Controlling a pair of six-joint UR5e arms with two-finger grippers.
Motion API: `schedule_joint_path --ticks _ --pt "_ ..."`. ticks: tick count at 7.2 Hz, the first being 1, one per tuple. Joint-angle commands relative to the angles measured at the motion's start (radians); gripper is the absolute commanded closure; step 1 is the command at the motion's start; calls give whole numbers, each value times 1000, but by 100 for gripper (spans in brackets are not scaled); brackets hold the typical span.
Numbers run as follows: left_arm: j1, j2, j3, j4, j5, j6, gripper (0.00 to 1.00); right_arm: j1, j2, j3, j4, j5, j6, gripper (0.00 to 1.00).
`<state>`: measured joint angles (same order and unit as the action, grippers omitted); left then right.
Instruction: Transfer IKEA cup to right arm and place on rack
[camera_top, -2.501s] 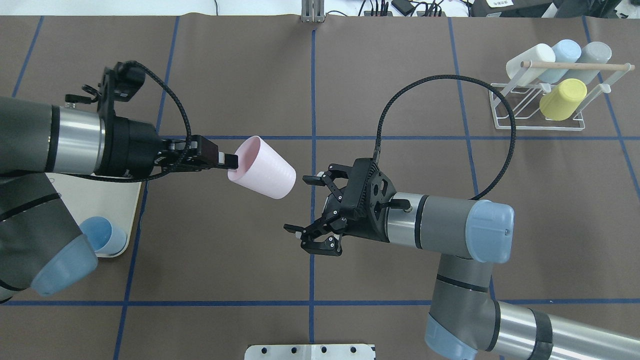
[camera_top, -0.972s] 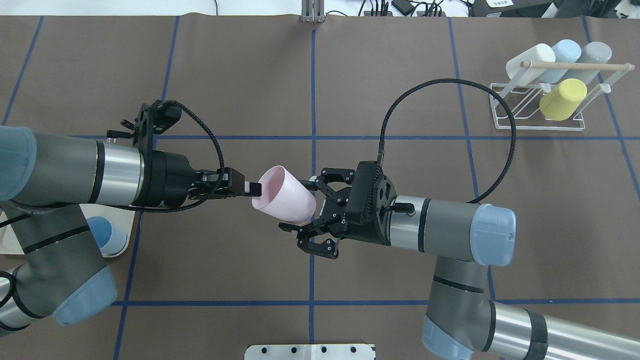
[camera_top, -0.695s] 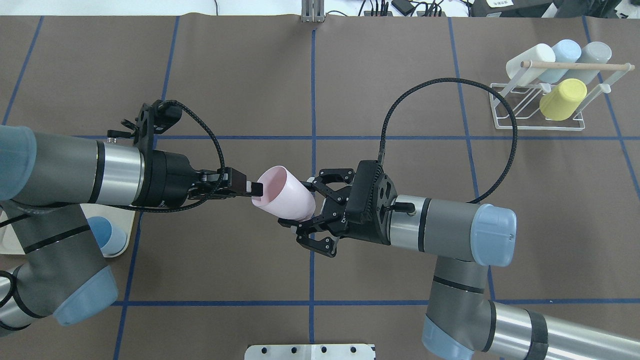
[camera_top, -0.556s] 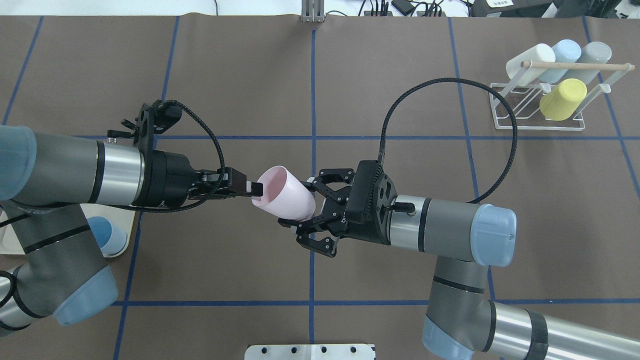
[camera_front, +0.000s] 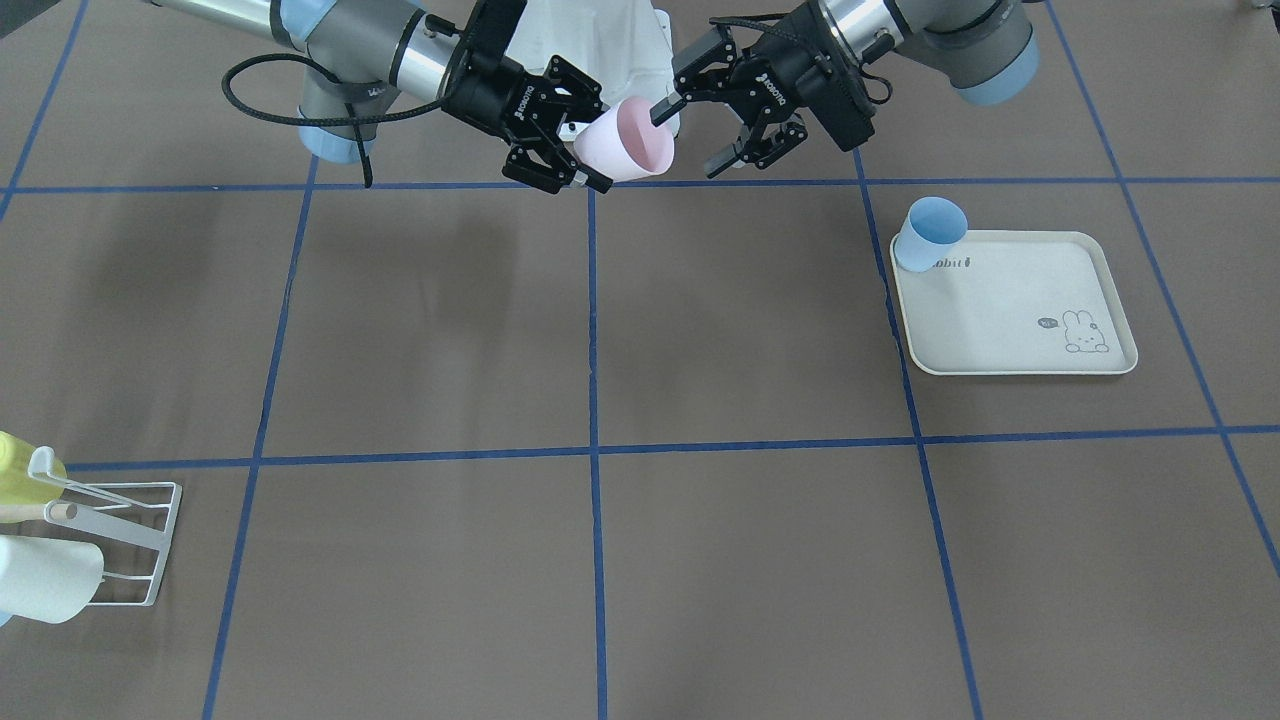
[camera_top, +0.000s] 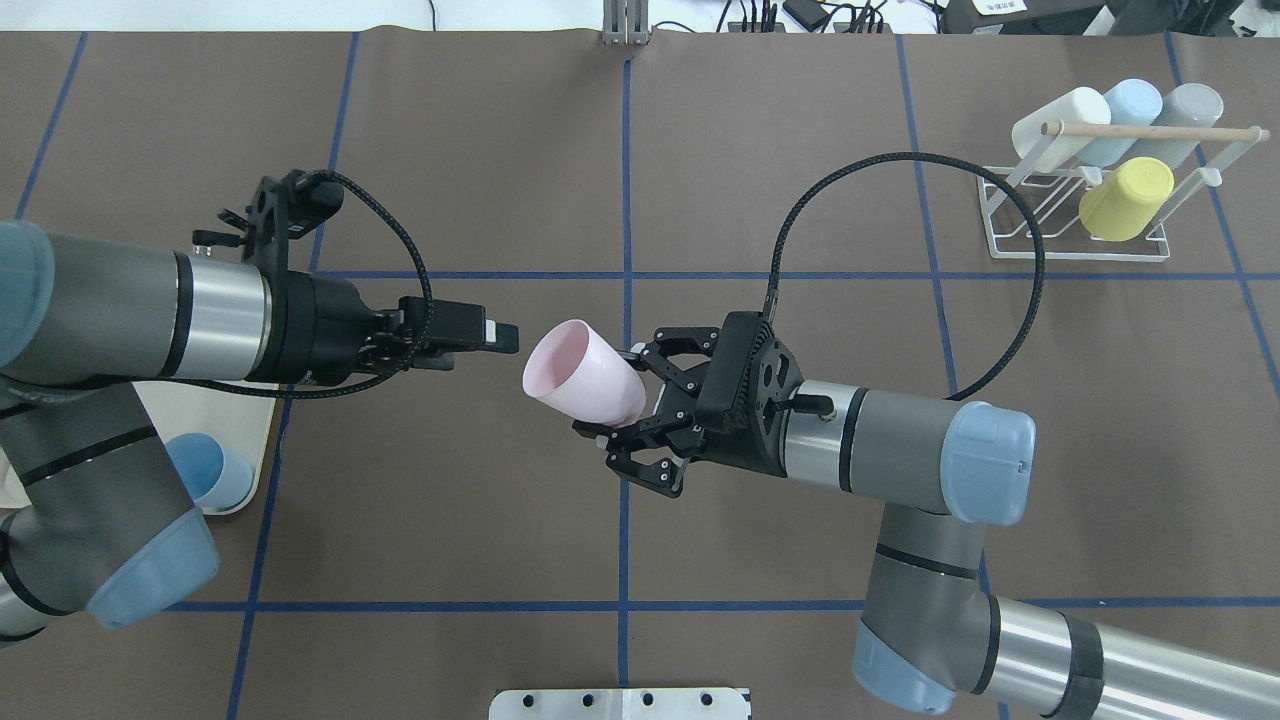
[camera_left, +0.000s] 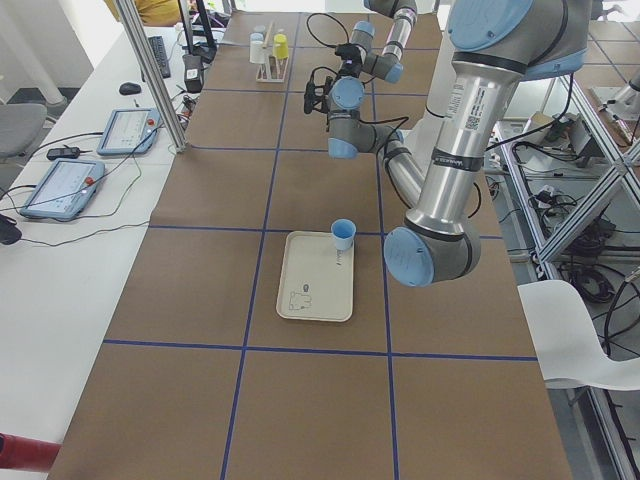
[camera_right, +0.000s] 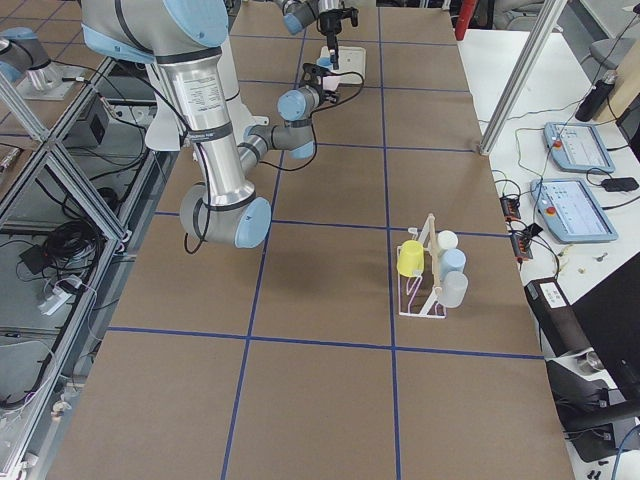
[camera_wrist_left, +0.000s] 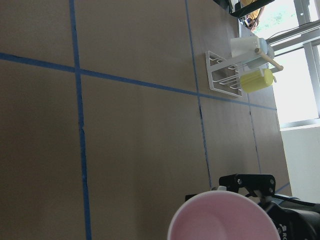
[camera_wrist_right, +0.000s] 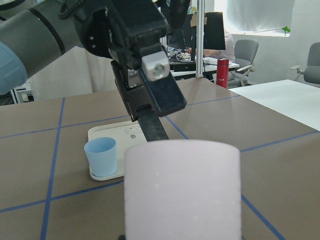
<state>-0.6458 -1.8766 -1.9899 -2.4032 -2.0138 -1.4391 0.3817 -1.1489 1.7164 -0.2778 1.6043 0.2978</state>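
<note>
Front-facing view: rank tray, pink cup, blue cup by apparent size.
1. tray
2. pink cup
3. blue cup
The two cups look close in size. The pink cup is held up off the table, nearer the camera, so their order is unsure.

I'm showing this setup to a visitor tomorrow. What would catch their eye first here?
First, the pink cup, held in mid-air over the table's middle. The right pincer grips its base, and the open left pincer sits just off its rim. Next comes the white rack at the table's far right, with a yellow cup among those on it. A lone blue cup stands on a corner of the cream tray.
</note>
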Motion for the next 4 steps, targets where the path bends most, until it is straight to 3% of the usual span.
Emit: schedule_joint_path --ticks 1,3,4 --pt "-73 84 -56 177 3 218 0 69 -6 6 -166 11 -5 97" --pt "-209 324 -134 191 -11 555 0 136 -67 34 -326 12 -110 100" --pt "-286 424 -151 188 -14 710 0 193 -125 79 -346 6 -165 100"
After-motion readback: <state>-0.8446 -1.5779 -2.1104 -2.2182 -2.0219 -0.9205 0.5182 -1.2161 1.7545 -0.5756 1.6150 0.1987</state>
